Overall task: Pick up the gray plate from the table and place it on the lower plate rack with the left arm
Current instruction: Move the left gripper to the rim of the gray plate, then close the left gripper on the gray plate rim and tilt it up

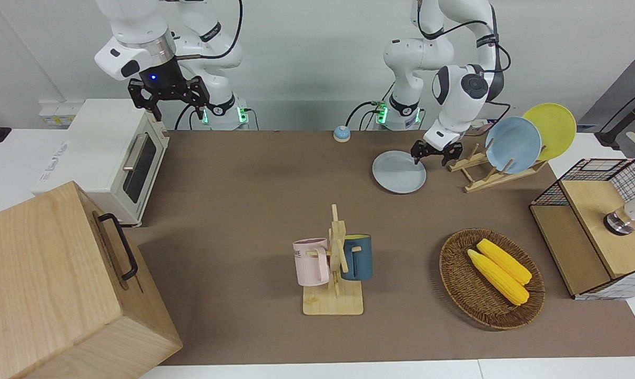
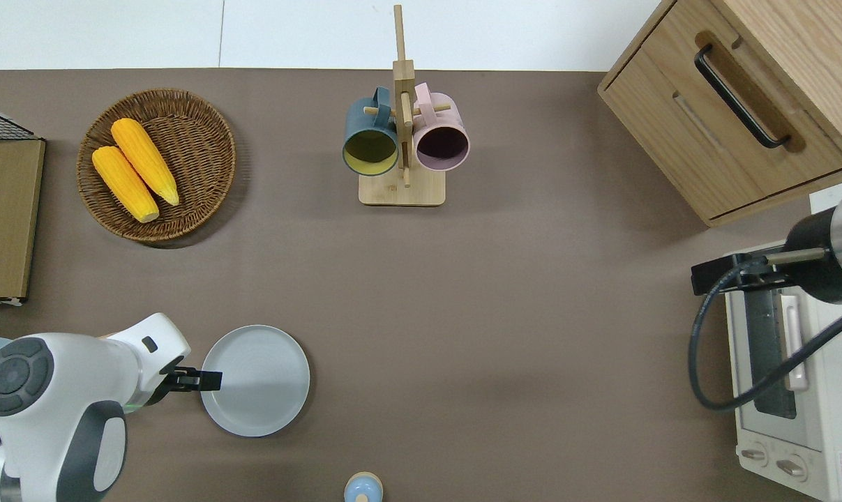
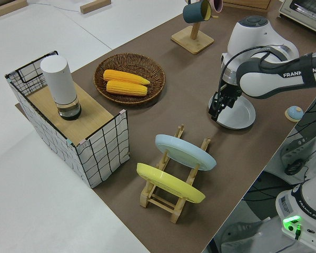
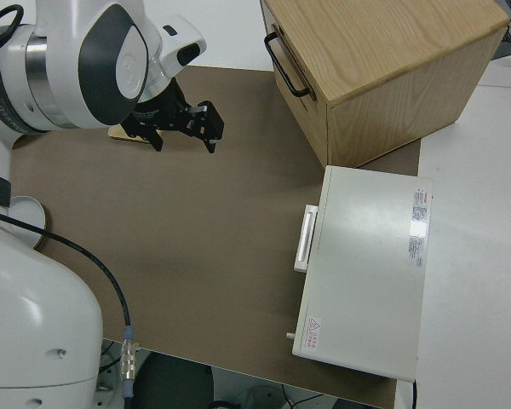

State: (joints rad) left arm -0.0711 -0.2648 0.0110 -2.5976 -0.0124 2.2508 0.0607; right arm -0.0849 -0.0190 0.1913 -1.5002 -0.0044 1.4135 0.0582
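Gray plate [image 2: 257,380] flat on table [image 2: 504,314], left gripper [image 2: 208,381] fingers open above its rim, grasping nothing

Bright even indoor light, soft shadows on the table [image 2: 504,300], sharp focus, faint glare on the toaster oven [image 4: 370,273]

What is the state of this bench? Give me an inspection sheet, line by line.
Surface: table, brown covering, no spills seen.
Job's things: gray plate flat on table, beside rack; rack's lower slots free.
Clutter: blue plate and yellow plate on rack; corn in basket; two mugs on mug tree.
End effectors: left end effector open, at gray plate's rim toward rack; right end effector open, arm parked.
Cables: black cables along arms, none on table.
Surroundings: oven, cabinet, wire crate at table ends.
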